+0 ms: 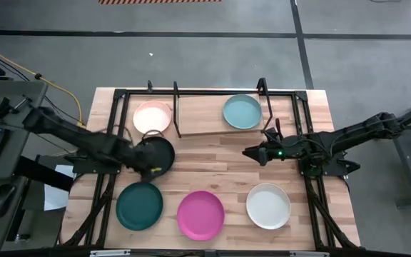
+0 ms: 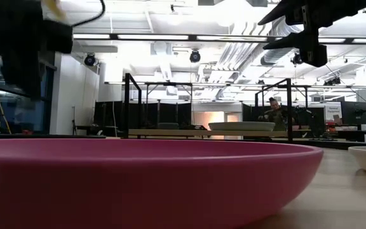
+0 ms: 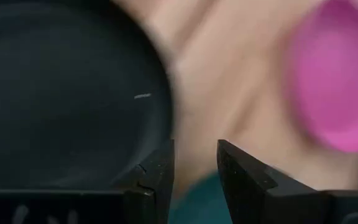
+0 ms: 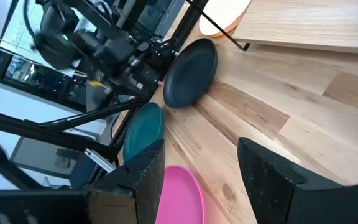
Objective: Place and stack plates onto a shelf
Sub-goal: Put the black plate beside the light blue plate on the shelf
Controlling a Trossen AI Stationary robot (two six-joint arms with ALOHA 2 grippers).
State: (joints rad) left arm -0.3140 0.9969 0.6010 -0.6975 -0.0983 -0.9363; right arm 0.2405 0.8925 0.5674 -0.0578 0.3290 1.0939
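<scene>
Empty and part open, the left gripper (image 1: pixel 150 169) was beside the round shallow black plate (image 1: pixel 155 152), near the wooden wire-framed shelf (image 1: pixel 205 123); the right gripper (image 1: pixel 249 152) was spread.

On the worktop (image 1: pixel 212 165), the shelf (image 1: pixel 205 118) sits at the far side with one plate (image 1: pixel 153 116) at its left end and another plate (image 1: pixel 242 111) toward its right. Three plates line the near edge: left (image 1: pixel 139 205), middle (image 1: pixel 200 214), right (image 1: pixel 268 205). A sixth plate (image 1: pixel 157 154) lies between the shelf's left end and the near-left plate.
</scene>
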